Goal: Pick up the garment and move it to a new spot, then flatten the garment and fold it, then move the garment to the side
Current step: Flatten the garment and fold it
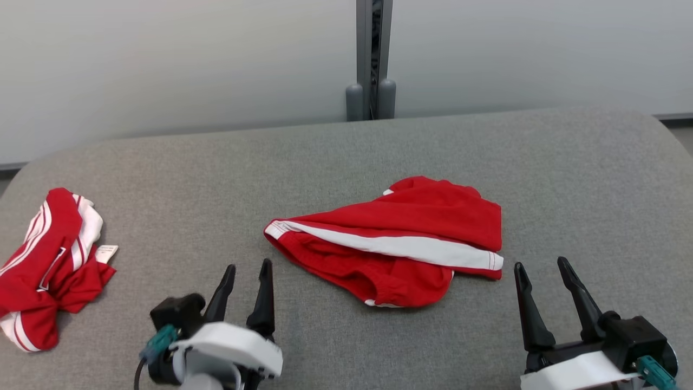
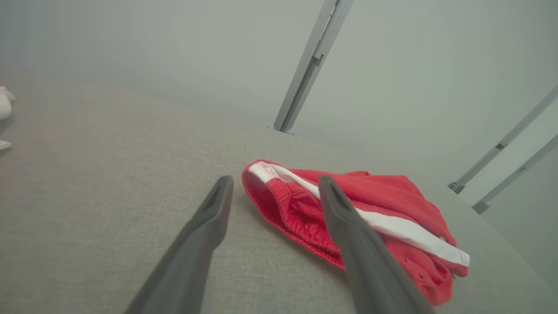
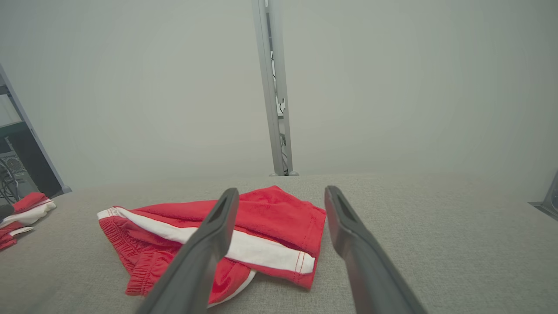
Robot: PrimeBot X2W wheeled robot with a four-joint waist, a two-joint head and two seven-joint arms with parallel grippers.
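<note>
The garment (image 1: 400,244) is a pair of red shorts with a white side stripe, lying crumpled near the middle of the grey table (image 1: 346,157). It also lies ahead of the fingers in the left wrist view (image 2: 375,209) and the right wrist view (image 3: 270,226). My left gripper (image 1: 249,271) stands open at the lower left, just left of the waistband end, holding nothing. My right gripper (image 1: 541,268) is open at the lower right, a little right of the hem, with nothing between its fingers.
A second red and white garment (image 1: 48,260) lies bunched at the table's left edge, seen too in the right wrist view (image 3: 22,211). A grey post (image 1: 372,59) rises behind the table against a pale wall.
</note>
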